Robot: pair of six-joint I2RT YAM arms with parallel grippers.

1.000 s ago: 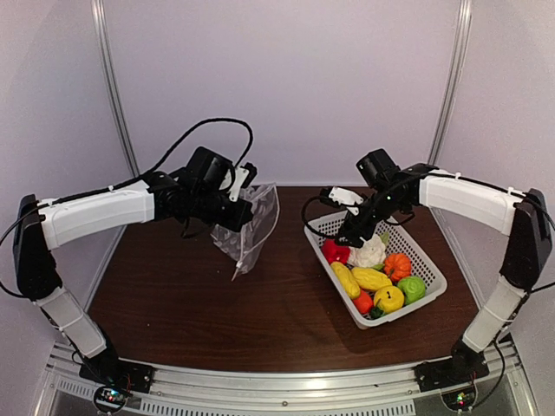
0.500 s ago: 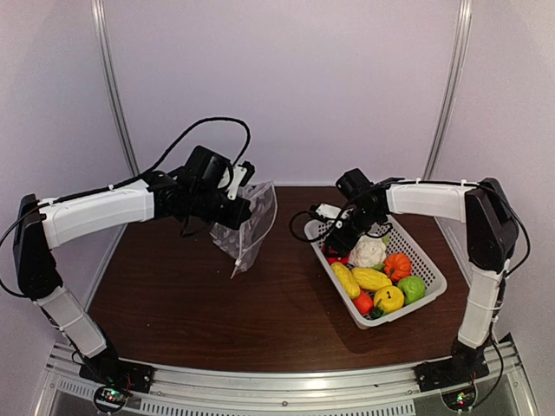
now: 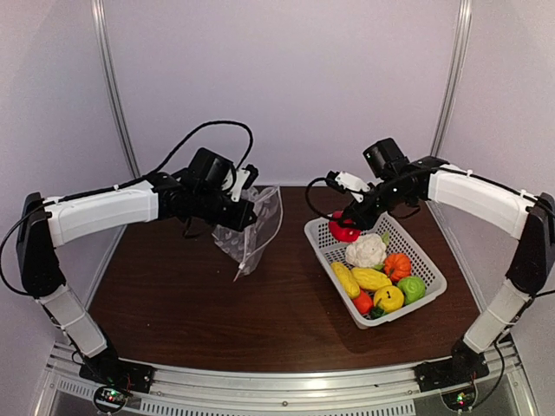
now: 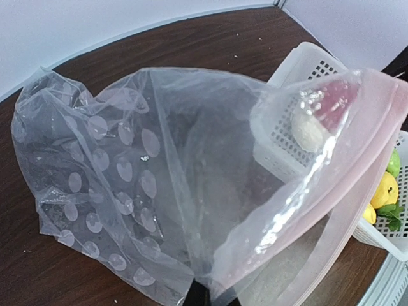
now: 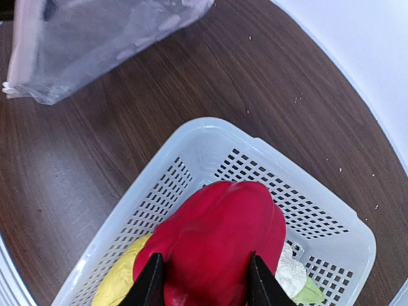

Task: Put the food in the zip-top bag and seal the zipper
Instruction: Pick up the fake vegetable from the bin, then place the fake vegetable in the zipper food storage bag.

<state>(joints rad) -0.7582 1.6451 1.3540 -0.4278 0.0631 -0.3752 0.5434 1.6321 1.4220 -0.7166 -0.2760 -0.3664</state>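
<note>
Red pepper (image 5: pixel 217 233) sits pinched in our right gripper (image 5: pixel 207 284) above the basket (image 5: pixel 191 137) — our left gripper (image 3: pixel 243 208) clamps the bag (image 4: pixel 127 178), mouth gaping.

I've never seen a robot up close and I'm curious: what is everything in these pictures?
bag: one, clear with white dots, left of the basket, in the left gripper
basket: one, white, table's right side
pepper: one, red, over the basket's far corner, in the right gripper
cauliflower: one, white, in basket
pumpkin: one, orange, in basket
apple: one, green, in basket
yellow pieces: three, in basket
red-orange piece: one, small, in basket
table: one, dark brown
arms: two, white and black; left gripper shut on bag, right gripper shut on pepper
</note>
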